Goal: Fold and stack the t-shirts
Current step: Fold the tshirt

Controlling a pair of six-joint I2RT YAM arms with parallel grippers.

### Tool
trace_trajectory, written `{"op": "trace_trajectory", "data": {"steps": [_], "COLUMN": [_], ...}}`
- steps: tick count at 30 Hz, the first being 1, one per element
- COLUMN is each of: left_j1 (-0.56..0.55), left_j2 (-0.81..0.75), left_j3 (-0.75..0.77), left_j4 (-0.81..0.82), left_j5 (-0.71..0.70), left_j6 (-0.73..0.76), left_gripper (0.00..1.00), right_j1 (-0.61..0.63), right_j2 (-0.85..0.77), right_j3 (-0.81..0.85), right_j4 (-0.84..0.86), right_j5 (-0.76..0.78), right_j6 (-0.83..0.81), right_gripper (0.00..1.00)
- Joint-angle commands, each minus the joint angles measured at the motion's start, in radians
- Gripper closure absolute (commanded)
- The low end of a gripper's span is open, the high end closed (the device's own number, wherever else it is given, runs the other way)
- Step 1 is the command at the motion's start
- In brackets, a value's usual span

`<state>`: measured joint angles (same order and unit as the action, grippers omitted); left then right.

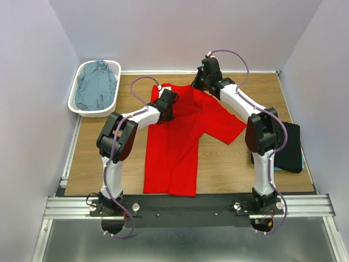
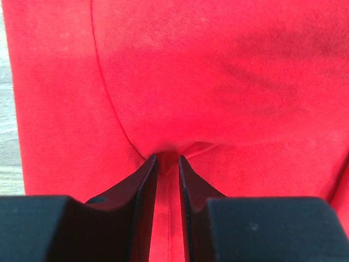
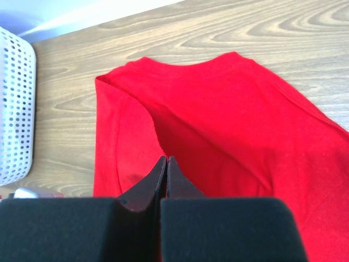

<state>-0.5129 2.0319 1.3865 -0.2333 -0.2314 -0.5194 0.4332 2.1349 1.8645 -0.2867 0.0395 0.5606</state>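
— How far along is the folding?

— About midway, I'd judge. The red t-shirt (image 1: 173, 153) lies in the middle of the table (image 1: 103, 158), collar toward the top of the frame. Its left-hand side looks turned in along its length, while one sleeve sticks out toward the right, so this fold is only begun.

— And the grippers?

— Both are at the collar end. The left gripper (image 2: 167, 158) has its fingers drawn to a narrow slit with red cloth puckered at the tips, so it looks to be pinching the shirt. The right gripper (image 3: 165, 159) is closed tight. A red fold edge runs straight up into its tips, so I take it to hold a thin layer, lifted off the table.

— What's finished?

— At the right edge of the frame a black t-shirt (image 1: 292, 144) sits as a flat rectangle. A sliver of a teal t-shirt (image 1: 276, 169) shows under its lower-left corner. That reads as the stack, two deep.

— What remains?

— The red one needs finishing and placing on the stack. After that comes the grey-blue t-shirt (image 1: 97, 87), which lies crumpled in the white basket (image 1: 76, 106) at the upper left, not yet folded.
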Motion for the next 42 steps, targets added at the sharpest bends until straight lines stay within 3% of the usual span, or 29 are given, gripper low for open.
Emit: {"op": "trace_trajectory", "data": {"steps": [1,6,12,18,42], "left_j1": [-0.007,-0.007,-0.007,-0.007,-0.009], "left_j2": [0.027,0.031,0.022,-0.009,-0.133], "left_j3": [0.026,0.028,0.031,0.026,-0.037], "left_j4": [-0.009,-0.011,-0.014,-0.012,0.022], "left_j5": [-0.020,-0.022,-0.026,-0.020,0.067], "left_j6": [0.010,0.012,0.015,0.016,0.015], "left_gripper": [0.71,0.75,0.90,1.00,1.00], "right_j1": [0.009,0.010,0.010,0.010,0.015], "right_j2": [-0.044,-0.044,-0.044,-0.043,-0.093], "right_j3": [0.045,0.050,0.061,0.076,0.084], "right_j4": [-0.008,-0.012,-0.017,-0.023,-0.052], "right_j5": [-0.027,-0.033,-0.035,-0.033,0.006], "right_j6": [0.010,0.012,0.012,0.009,0.005], "right_gripper": [0.94,0.94,0.94,0.94,0.94]}}
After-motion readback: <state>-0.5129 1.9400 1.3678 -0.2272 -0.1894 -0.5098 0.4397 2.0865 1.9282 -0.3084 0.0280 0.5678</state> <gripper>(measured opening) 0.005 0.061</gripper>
